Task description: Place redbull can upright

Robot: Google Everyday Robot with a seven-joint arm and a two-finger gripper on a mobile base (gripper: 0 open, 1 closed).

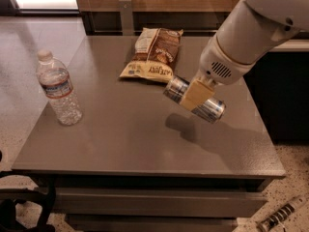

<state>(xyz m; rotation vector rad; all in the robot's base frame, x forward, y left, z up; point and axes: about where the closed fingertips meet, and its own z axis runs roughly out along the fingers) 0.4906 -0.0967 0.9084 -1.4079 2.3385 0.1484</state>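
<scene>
Your gripper (195,94) pinches the redbull can (211,109) across its middle. You see the can held sideways and tilted, clear above the table (120,144). A chip bag (153,54) lies just behind it, and a water bottle (58,88) stands well left.

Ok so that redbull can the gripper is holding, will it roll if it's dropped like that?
Probably, yes. The redbull can lies nearly sideways in the gripper, above the table; being round and smooth, it would likely roll if released. Its metal wall looks stiff enough for the grasp. Once upright, being slim, it may tip easily.
</scene>
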